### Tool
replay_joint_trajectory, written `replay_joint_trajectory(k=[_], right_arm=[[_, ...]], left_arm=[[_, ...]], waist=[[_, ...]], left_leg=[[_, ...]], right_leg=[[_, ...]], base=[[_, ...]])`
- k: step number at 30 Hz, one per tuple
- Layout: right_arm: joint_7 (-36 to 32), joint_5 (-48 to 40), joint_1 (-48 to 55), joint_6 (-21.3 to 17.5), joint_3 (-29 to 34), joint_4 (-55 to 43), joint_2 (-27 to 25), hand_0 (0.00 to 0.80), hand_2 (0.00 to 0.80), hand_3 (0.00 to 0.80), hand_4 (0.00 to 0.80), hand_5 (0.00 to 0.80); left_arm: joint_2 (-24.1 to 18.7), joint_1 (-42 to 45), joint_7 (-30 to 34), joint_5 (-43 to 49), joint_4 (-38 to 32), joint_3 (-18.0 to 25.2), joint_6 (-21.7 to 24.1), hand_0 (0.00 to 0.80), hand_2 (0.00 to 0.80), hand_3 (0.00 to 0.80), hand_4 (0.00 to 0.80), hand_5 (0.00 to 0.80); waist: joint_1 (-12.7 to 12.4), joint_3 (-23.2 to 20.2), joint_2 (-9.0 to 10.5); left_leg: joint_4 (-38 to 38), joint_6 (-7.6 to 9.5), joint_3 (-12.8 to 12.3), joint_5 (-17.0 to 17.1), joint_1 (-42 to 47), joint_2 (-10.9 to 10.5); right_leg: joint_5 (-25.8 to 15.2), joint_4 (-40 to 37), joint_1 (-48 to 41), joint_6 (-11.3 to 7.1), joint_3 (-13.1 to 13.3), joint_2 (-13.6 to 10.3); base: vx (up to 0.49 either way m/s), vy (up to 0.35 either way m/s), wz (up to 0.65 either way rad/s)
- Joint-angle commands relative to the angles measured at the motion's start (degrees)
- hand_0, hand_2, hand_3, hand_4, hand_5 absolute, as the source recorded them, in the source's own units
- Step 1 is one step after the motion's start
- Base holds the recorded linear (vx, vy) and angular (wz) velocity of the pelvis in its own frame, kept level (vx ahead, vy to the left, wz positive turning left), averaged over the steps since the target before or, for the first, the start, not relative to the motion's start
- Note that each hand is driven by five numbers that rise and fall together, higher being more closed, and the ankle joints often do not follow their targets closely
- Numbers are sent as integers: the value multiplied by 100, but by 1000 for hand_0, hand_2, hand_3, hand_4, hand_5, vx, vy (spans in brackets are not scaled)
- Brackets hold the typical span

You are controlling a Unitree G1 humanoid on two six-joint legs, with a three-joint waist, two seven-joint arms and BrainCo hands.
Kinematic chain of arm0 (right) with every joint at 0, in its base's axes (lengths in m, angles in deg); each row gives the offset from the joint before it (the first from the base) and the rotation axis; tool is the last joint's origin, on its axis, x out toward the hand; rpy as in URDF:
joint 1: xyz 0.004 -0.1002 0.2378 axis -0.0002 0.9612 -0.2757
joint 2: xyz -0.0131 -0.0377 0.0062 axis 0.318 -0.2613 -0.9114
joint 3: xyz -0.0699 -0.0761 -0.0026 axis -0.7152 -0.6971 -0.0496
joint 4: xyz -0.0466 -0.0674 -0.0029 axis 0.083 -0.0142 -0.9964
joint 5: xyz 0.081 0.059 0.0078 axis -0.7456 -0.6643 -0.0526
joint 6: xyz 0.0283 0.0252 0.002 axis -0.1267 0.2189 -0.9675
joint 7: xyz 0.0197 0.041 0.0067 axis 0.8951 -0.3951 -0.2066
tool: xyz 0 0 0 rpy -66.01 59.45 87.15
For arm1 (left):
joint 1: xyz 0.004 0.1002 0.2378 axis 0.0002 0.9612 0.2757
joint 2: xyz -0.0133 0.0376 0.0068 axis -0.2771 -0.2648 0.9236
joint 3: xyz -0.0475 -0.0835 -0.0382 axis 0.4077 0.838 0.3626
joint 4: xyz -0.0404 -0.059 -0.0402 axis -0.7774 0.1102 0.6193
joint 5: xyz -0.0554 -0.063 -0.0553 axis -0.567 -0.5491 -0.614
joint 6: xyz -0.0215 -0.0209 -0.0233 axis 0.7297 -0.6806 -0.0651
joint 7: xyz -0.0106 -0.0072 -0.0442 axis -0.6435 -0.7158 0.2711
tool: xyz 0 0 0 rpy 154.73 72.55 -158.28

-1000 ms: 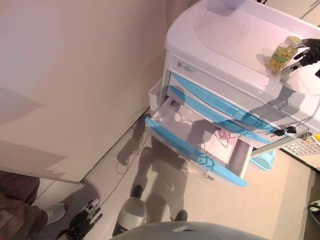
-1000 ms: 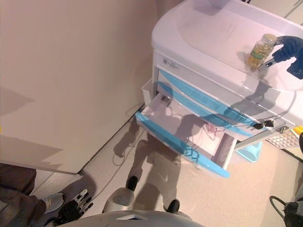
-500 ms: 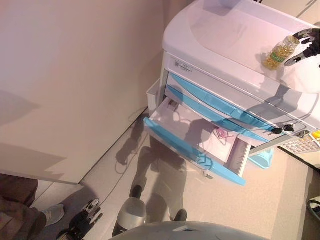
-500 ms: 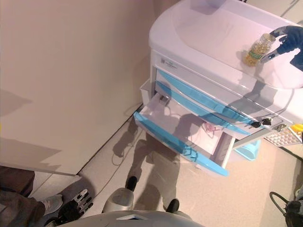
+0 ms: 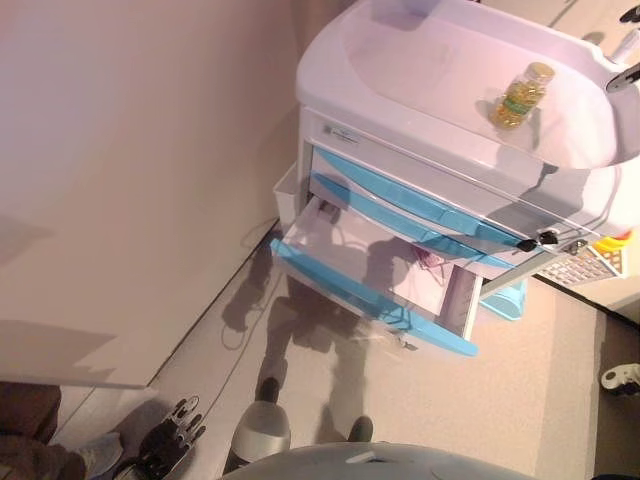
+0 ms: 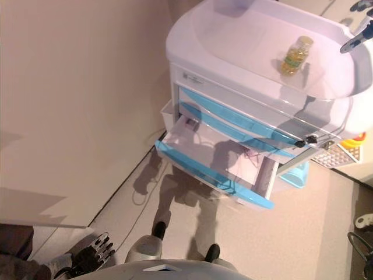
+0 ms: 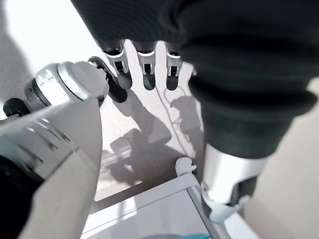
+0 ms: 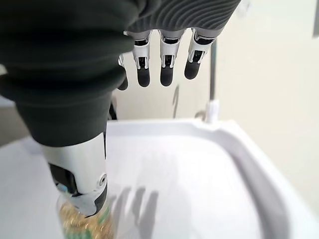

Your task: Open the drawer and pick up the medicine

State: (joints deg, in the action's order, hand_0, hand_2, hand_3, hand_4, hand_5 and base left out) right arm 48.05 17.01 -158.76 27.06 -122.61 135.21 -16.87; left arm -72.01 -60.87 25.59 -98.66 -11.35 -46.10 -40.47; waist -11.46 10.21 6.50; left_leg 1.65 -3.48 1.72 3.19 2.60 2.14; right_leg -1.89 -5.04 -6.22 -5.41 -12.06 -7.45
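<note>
My right hand (image 6: pixel 360 35) is mostly cut off at the frame edge over the far right corner of the cart top (image 5: pixel 420 70); its wrist view shows the fingers (image 8: pixel 167 69) straight and holding nothing. The medicine bottle (image 5: pixel 519 96) stands upright on that top, apart from the hand, its green label too small for me to read. The blue-fronted drawer (image 5: pixel 370 290) below hangs open, something small and pinkish inside that I can't make out. My left hand (image 5: pixel 170 446) hangs low by the floor, fingers relaxed.
</note>
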Motion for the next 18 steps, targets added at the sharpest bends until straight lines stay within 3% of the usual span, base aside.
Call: replay_joint_trajectory(k=[1,4,7,11,15,18], right_arm=[[439,-418,-718,97,-569,-267,-447,0,0,0,0,0],[602,-840,-424,139,-169,-680,-652,0,0,0,0,0],[857,-1211,480,125,803,-1318,-823,0,0,0,0,0],[1114,-1763,2479,150,2799,-2465,-833,0,0,0,0,0],[1163,-2146,4877,55,4965,-3689,-304,0,0,0,0,0],[1075,-2485,6055,2,5862,-4412,321,0,0,0,0,0]], left_arm=[[-135,203,185,396,-172,-162,271,0,0,0,0,0],[-126,204,309,1165,-247,-348,475,0,0,0,0,0],[-127,167,272,1585,-336,-628,672,0,0,0,0,0],[-113,62,190,2059,-517,-808,818,0,0,0,0,0],[-138,-114,52,2673,-588,-947,1000,0,0,0,0,0],[-179,-296,-173,3070,-626,-1129,1066,0,0,0,0,0]], waist=[[72,-430,9],[219,-466,-40],[417,-501,-122],[728,-543,-246],[1033,-549,-327],[1186,-529,-380]], left_leg=[[-108,32,96,-408,-161,-76],[-105,28,-7,-418,-147,-64],[-109,33,-142,-443,-132,-52],[-96,33,-298,-463,-79,-24],[-108,29,-453,-511,-18,-2],[-139,31,-584,-549,27,12]], right_leg=[[90,547,336,-212,-72,-72],[72,558,386,-230,11,-81],[66,552,427,-242,117,-70],[72,565,476,-261,260,-56],[84,573,514,-272,405,-51],[80,570,533,-279,502,-46]], base=[[-47,12,-14],[-60,11,-14],[-70,13,-22],[-56,21,-23],[-54,20,-14],[-65,22,-19]])
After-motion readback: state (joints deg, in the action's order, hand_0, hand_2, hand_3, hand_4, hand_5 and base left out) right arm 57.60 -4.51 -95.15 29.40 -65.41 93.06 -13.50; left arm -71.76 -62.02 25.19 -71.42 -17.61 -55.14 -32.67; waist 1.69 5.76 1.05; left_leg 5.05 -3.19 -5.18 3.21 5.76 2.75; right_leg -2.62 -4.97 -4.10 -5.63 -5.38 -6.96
